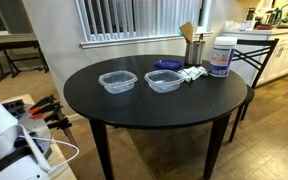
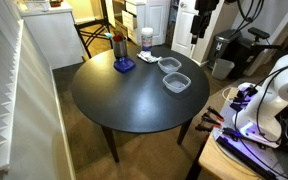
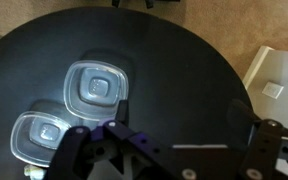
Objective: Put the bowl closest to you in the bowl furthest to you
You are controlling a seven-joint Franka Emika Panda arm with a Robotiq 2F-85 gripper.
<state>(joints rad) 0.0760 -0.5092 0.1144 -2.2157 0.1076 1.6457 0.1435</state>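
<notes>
Two clear plastic bowls stand side by side on the round black table. In an exterior view they are one bowl and the other bowl. In an exterior view they sit near the table's edge, one behind the other. The wrist view shows both from above, one and one at the left. My gripper is open and empty, high above bare table to the right of the bowls. It hangs at the top of an exterior view.
A blue lid, a white tub, a utensil holder and a small white item stand at the table's far side. A chair is behind it. A cluttered bench stands beside the table.
</notes>
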